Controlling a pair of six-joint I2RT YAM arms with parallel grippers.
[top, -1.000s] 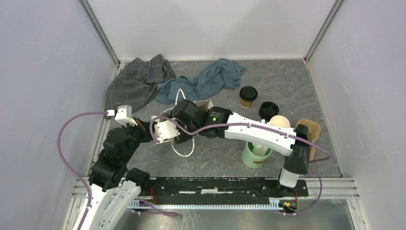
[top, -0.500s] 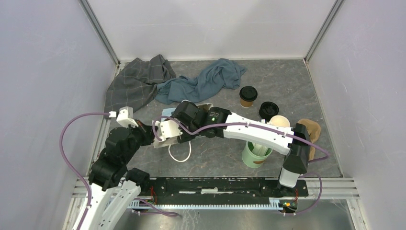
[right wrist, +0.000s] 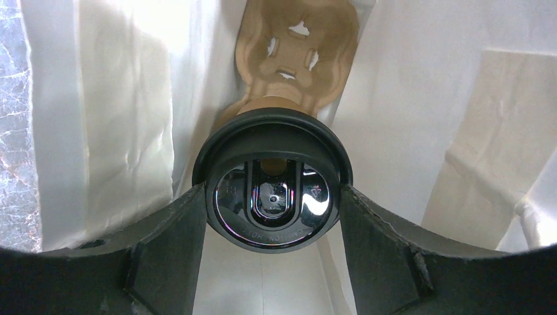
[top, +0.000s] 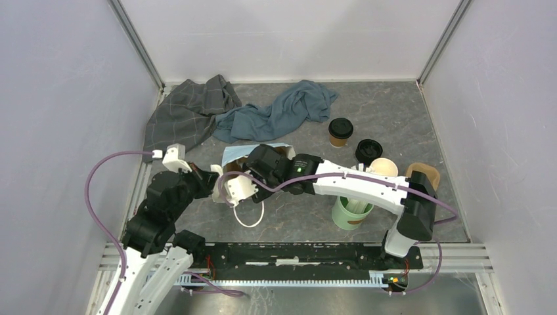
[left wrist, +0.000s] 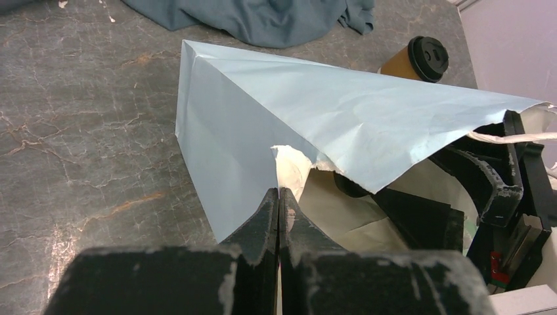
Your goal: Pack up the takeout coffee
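A light blue paper bag [top: 253,153] [left wrist: 276,105] lies open in mid table. My left gripper [top: 215,185] [left wrist: 279,195] is shut on the bag's torn rim and holds it open. My right gripper [right wrist: 272,197] reaches inside the bag, its fingers [right wrist: 164,236] hidden there in the top view. It is shut on a brown coffee cup with a black sip lid [right wrist: 272,190]. The cup hangs over a kraft cup carrier [right wrist: 295,52] at the bag's bottom. Two more lidded coffee cups [top: 340,131] [top: 368,151] stand at the back right. One also shows in the left wrist view [left wrist: 420,60].
A green cup of stirrers [top: 348,211] stands under the right forearm, with a lidless cup [top: 384,167] and a kraft carrier [top: 423,176] beside it. A teal cloth [top: 282,108] and a grey cloth [top: 187,111] lie at the back. The bag's white handle loop [top: 249,215] sticks out above the table.
The right gripper has pushed further into the bag and its arm has shifted right. The bag's blue side has come into view. The left gripper has moved slightly down with the rim.
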